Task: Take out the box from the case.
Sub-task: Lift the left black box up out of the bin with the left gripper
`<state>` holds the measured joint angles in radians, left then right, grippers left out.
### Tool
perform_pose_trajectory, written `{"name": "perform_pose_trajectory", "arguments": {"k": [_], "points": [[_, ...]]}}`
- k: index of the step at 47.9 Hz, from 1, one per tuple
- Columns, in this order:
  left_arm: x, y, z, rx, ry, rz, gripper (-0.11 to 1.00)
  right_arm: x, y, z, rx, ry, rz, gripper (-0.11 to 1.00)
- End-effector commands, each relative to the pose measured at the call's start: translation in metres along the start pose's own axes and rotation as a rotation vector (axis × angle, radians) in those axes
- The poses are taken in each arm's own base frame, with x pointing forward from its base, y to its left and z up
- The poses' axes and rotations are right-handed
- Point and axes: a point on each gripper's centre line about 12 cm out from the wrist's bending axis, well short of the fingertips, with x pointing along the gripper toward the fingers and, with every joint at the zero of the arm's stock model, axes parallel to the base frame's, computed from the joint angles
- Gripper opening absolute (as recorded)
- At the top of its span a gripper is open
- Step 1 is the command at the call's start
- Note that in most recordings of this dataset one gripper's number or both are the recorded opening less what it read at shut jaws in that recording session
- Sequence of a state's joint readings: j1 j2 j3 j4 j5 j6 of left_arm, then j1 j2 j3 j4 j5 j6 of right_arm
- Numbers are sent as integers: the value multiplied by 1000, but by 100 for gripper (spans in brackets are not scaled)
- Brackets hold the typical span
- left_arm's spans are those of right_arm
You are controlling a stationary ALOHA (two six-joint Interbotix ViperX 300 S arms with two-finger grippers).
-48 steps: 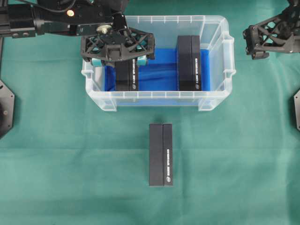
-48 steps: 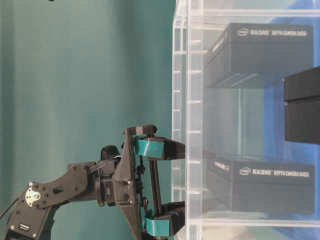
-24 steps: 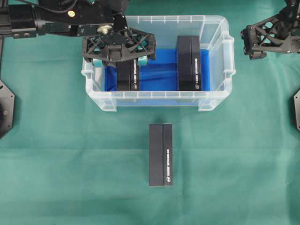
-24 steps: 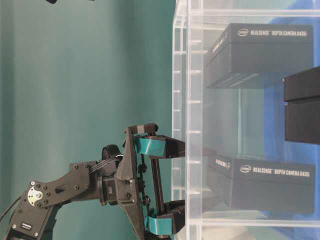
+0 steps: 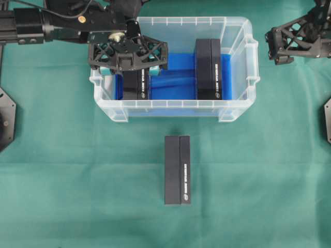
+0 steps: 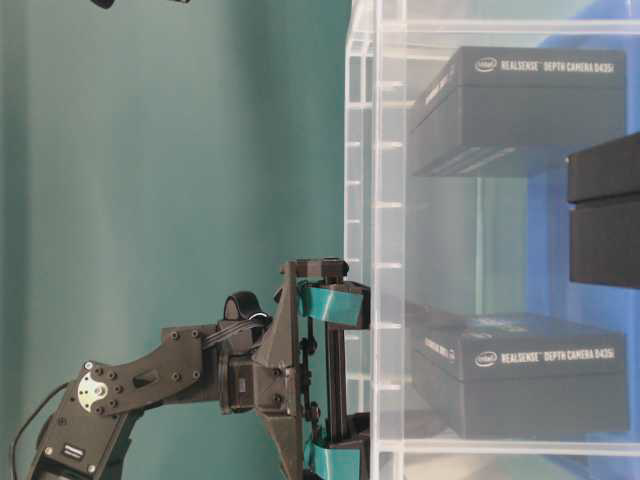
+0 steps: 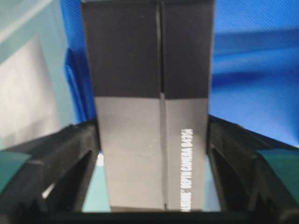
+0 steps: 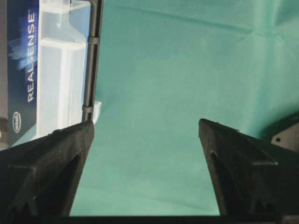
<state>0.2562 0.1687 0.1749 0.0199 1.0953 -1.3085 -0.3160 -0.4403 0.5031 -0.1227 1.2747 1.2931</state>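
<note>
A clear plastic case [image 5: 173, 108] with a blue floor sits on a green table [image 5: 77, 181]. Two black boxes stand inside; the right one [image 5: 208, 70] reads "RealSense Depth Camera D435i". The left pincer [image 5: 128, 70], spread wide, straddles the left box [image 7: 149, 112] near the case's left wall. The right pincer [image 8: 145, 140] hangs spread outside the case. A third box [image 5: 177, 170] lies on open cloth in front.
</note>
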Motion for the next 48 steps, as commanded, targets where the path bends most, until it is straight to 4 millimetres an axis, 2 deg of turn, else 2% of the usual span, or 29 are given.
{"name": "perform_pose_trajectory", "arguments": {"k": [1, 10, 13, 16, 31, 36, 48], "points": [[-1, 2, 3, -8, -3, -7, 81, -8, 4, 2, -6, -11, 30, 89], [-2, 1, 5, -11, -4, -10, 79, -8, 4, 3, -13, -14, 31, 89], [-3, -1, 6, -12, -6, -16, 73, -8, 4, 3, -14, -12, 31, 89], [-4, -1, 6, -12, -7, -17, 63, -8, 4, 3, -14, -12, 31, 89], [-9, 0, 6, 3, -9, -26, 62, -8, 4, 3, -10, -11, 32, 89], [-20, -1, 7, 2, -15, -43, 62, -8, 4, 3, -10, -11, 32, 89], [-61, -5, 7, 4, -18, -52, 62, -8, 4, 3, -10, -10, 30, 89]]}}
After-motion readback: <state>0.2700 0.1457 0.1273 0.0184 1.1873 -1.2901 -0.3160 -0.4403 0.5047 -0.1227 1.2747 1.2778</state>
